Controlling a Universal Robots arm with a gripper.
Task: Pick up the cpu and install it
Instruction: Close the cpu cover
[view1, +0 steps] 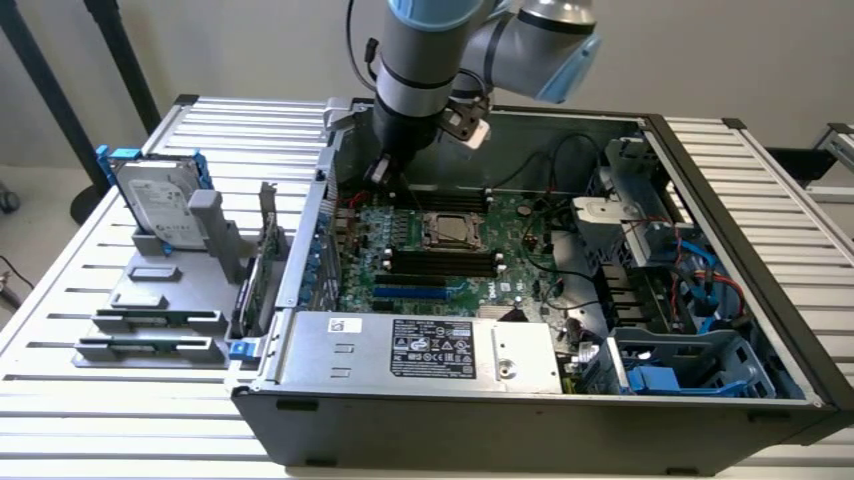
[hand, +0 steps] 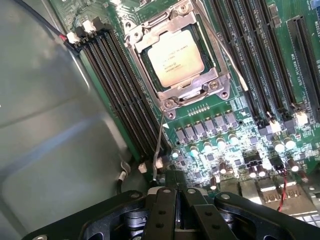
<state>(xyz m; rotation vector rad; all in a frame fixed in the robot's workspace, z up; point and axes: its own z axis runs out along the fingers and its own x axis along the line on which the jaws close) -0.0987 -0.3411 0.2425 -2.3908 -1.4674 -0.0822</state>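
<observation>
Found the pincer (hand: 176, 182) shut, holding nothing, above the green board (hand: 197, 111). Just ahead of it, saw a row of small grey blocks (hand: 205, 131). Farther ahead, clear of the pincer, spotted the cpu (hand: 176, 57) lying flat in its metal socket frame (hand: 219, 84), black memory slots (hand: 120, 85) on either side.

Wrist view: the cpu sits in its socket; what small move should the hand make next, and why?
Probably ease the hand straight up a little. The cpu already lies in its socket under the metal frame, the hand is shut and empty, and its tips hang close over the board beside the thin lever.
</observation>
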